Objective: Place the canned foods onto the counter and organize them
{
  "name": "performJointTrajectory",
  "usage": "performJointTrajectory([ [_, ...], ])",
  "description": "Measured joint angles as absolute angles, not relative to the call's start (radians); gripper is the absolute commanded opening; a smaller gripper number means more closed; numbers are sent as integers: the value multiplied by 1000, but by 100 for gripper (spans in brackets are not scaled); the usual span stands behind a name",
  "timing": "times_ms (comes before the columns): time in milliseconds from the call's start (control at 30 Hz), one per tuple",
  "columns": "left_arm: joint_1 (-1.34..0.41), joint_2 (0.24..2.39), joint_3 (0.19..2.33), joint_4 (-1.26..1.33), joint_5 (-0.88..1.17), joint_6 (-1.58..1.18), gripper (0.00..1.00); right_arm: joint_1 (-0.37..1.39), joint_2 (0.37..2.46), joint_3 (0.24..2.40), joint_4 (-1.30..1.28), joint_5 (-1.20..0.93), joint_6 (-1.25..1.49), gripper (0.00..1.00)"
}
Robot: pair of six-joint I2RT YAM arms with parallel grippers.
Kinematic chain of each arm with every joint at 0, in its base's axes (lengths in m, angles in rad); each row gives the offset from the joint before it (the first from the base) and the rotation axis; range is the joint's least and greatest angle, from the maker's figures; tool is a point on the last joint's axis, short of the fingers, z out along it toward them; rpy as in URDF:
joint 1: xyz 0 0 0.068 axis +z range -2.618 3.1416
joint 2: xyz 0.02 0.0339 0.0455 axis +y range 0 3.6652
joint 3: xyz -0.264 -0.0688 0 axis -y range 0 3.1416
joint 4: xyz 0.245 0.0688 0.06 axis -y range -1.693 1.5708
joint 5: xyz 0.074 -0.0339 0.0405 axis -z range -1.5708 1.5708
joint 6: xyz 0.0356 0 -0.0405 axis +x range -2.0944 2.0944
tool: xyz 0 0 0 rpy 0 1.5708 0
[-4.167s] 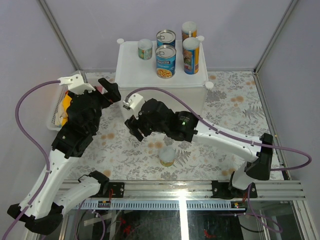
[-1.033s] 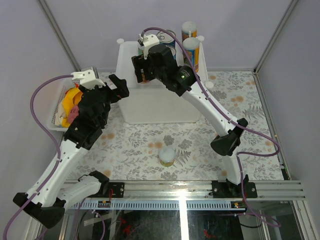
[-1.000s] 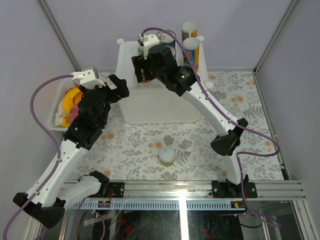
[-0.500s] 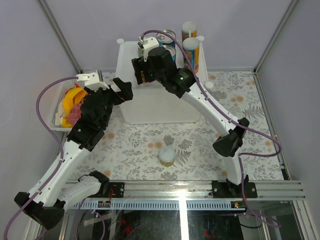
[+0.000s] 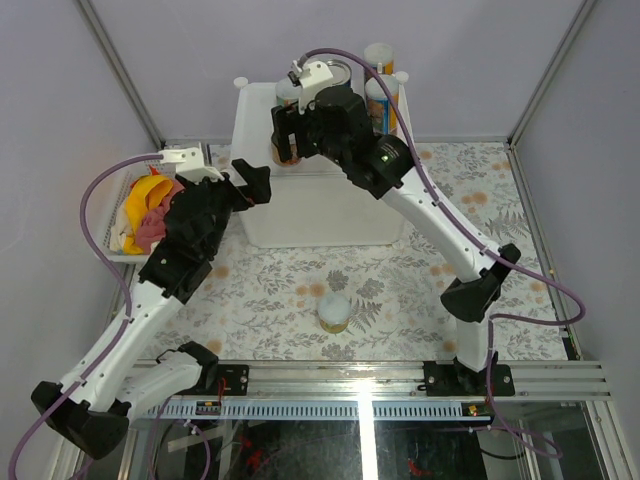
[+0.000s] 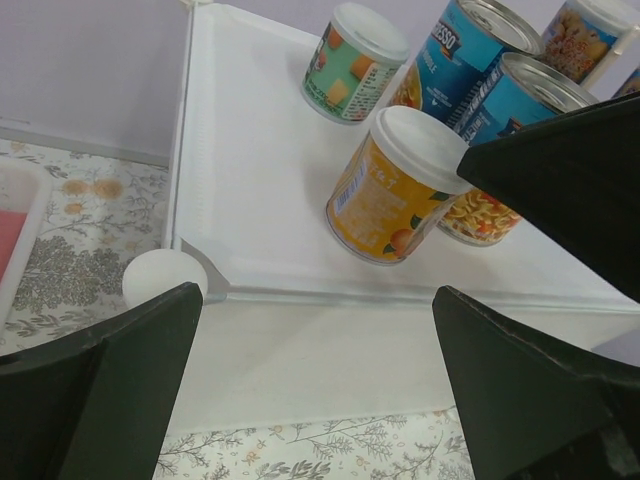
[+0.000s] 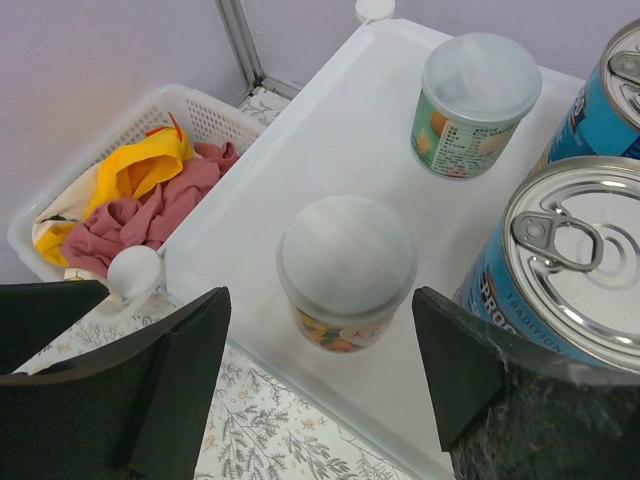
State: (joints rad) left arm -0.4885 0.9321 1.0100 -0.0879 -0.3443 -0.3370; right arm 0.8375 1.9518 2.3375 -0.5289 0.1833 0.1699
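Above jar (image 7: 346, 255), right hand (image 7: 318, 297) spread, empty

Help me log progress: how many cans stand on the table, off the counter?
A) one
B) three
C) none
A: only one jar, white-lidded, stands on the table, in front of the counter.

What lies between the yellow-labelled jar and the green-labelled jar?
Nothing. The counter is bare between the yellow-labelled jar and the green-labelled jar; the right wrist view shows it.
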Motion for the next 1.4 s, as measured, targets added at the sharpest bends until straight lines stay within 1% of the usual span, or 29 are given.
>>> performJointTrajectory([
  [233, -488, 955, 992, -20, -272, -315, 100, 838, 1858, 2237, -500, 167, 170, 80],
  [433, -488, 1018, 992, 27, -209, -289, 100, 838, 1747, 2148, -458, 164, 170, 79],
  [667, -488, 1089, 998, 76, -199, -273, 99, 838, 1632, 2067, -423, 164, 170, 79],
  [900, -488, 1162, 1034, 121, -197, -266, 92, 838, 1570, 1998, -401, 165, 169, 79],
  [1000, -488, 1186, 1048, 134, -194, -263, 82, 838, 1561, 1975, -398, 167, 168, 79],
  [1033, -488, 1194, 1050, 140, -192, -263, 81, 838, 1560, 1970, -398, 167, 167, 79],
  [1400, -488, 1261, 1089, 176, -190, -251, 80, 838, 1556, 1958, -397, 168, 151, 79],
])
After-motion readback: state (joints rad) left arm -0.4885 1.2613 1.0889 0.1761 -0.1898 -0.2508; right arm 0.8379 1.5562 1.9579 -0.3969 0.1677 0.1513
